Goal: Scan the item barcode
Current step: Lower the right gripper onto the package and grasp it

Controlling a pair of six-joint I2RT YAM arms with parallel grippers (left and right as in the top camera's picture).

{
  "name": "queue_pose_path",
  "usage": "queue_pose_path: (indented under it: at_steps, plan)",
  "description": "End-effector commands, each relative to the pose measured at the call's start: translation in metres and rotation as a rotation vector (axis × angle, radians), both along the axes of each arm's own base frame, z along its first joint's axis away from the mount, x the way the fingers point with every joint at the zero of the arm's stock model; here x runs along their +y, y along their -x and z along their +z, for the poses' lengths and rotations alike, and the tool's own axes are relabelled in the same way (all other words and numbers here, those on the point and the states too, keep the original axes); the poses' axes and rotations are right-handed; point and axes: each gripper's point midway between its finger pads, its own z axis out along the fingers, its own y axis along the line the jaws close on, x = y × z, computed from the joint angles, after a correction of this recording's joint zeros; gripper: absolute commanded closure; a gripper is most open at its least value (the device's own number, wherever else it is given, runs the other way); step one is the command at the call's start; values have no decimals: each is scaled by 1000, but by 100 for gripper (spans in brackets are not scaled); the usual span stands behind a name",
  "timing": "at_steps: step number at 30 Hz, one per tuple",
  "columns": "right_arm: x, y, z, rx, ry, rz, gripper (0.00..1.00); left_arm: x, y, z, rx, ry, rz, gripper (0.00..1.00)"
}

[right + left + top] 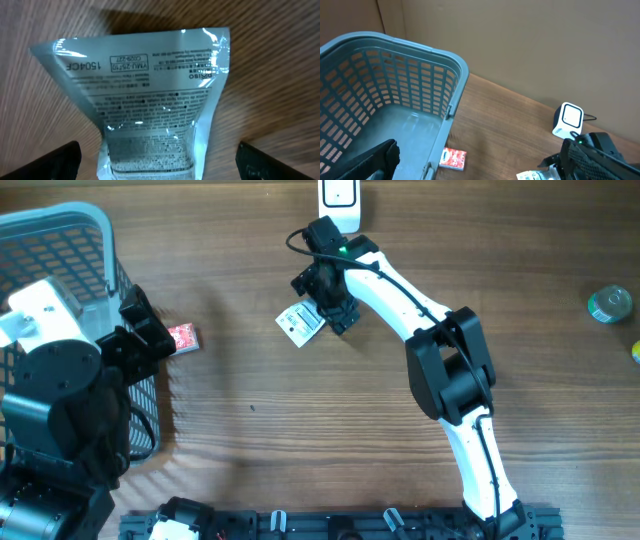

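Lying beneath right claw (pixel 160 162), pouch (pixel 150 90)

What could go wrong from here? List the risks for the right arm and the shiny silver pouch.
1. The flat, glossy silver foil pouch lies on the wooden table; the open right gripper above it could slide off or crumple it.
2. Glare and creases on the foil may spoil a read at the white box-shaped scanner.
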Motion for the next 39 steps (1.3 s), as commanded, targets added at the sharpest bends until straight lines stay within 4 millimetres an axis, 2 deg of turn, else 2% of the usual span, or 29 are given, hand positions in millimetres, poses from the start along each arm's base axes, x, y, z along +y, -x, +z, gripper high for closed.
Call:
queue_pose_path:
  at_steps: [1, 5, 9, 12, 20, 24, 26, 29, 35, 39]
  plan:
    - [2, 7, -15, 42, 6, -12, 0, 0, 1, 4, -13, 15, 0, 0]
    - [0, 10, -23, 63, 16, -13, 1, 0, 1, 4, -13, 15, 0, 0]
    - [0, 21, -32, 98, 34, 13, 12, 0, 1, 4, -13, 15, 0, 0]
    - [2, 22, -33, 97, 37, 31, 25, 0, 1, 4, -13, 15, 0, 0]
    - [-6, 17, -35, 60, 84, 67, 34, 0, 1, 4, -13, 14, 0, 0]
    - [-8, 17, -35, 51, 98, 104, 49, 0, 1, 4, -13, 15, 0, 0]
    - [-10, 18, -36, 52, 106, 103, 60, 0, 1, 4, -12, 15, 0, 0]
    - [-10, 18, -36, 51, 108, 103, 65, 0, 1, 4, -13, 15, 0, 0]
    - [-11, 18, -36, 51, 114, 108, 67, 0, 1, 4, -13, 15, 0, 0]
    - [-12, 19, -36, 49, 118, 135, 75, 0, 1, 4, -13, 15, 0, 0]
